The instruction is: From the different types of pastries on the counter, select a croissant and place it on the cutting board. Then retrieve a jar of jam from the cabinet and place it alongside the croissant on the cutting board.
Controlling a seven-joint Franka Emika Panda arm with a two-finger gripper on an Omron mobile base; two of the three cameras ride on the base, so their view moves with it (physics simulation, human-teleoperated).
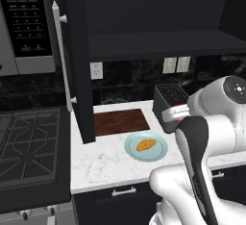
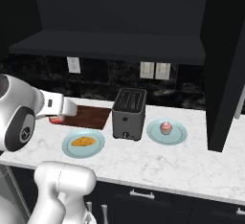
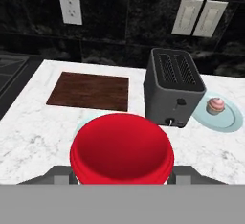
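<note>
My gripper point(image 3: 122, 180) is squeezed shut around the jar of jam point(image 3: 122, 151), big and red at the bottom middle of the hand view. The cutting board point(image 3: 90, 91) waits bare at the upper left. The croissant point(image 1: 146, 144) sits on its blue plate point(image 1: 162, 153), not the board. I could bump the toaster point(image 3: 174, 86) or drop the jar.

grey toaster point(image 2: 128, 113), blue plates point(image 2: 180, 135), gas stove point(image 1: 29, 144), microwave point(image 1: 26, 22)
</note>
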